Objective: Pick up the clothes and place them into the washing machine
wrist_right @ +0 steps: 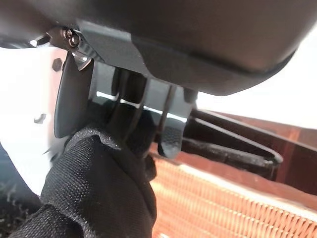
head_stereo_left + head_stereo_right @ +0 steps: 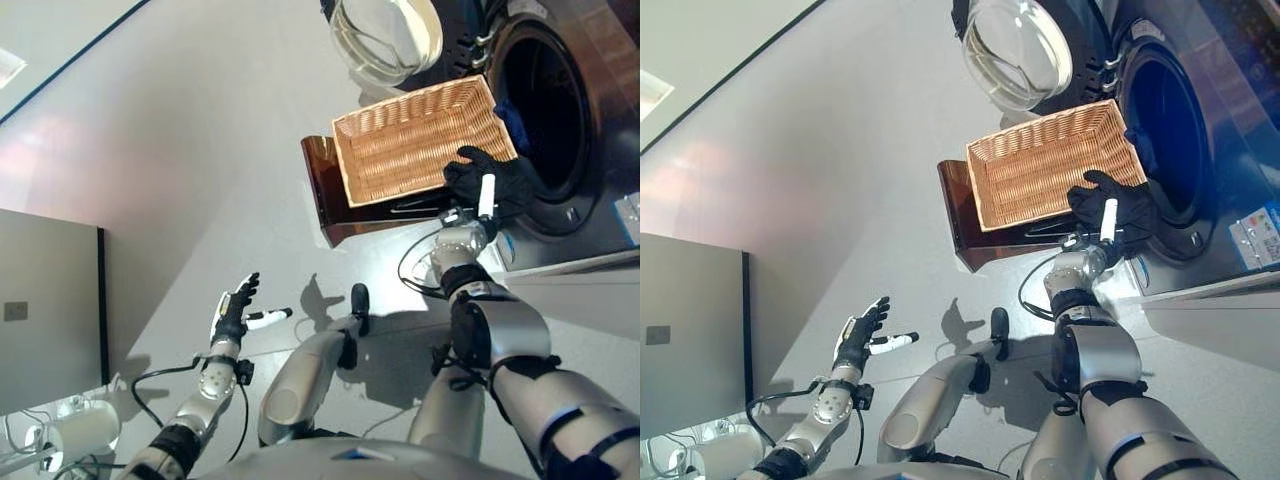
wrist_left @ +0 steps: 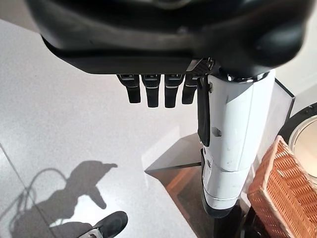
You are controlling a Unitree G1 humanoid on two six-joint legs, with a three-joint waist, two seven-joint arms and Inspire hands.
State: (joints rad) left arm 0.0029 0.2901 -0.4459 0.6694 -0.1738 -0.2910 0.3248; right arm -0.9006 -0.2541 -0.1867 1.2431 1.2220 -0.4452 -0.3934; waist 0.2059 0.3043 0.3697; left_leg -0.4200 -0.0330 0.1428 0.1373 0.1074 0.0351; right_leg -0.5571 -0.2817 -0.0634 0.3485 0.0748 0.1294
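A black garment (image 2: 505,172) is bunched at the near right corner of the wicker basket (image 2: 420,135), just before the washing machine's open drum (image 2: 548,110). My right hand (image 2: 487,195) is shut on it; the right wrist view shows the fingers (image 1: 171,131) curled into the black cloth (image 1: 99,198) above the basket's weave (image 1: 223,208). The white-covered thumb stands out over the cloth. Something blue (image 2: 512,115) lies inside the drum's mouth. My left hand (image 2: 235,315) hangs open over the floor at the lower left, holding nothing, its fingers (image 3: 158,91) straight.
The basket rests tilted on a brown stand (image 2: 330,195). The washer's round glass door (image 2: 385,35) is swung open beyond the basket. A grey cabinet (image 2: 50,310) stands at the left edge. Pale floor (image 2: 200,150) stretches between them.
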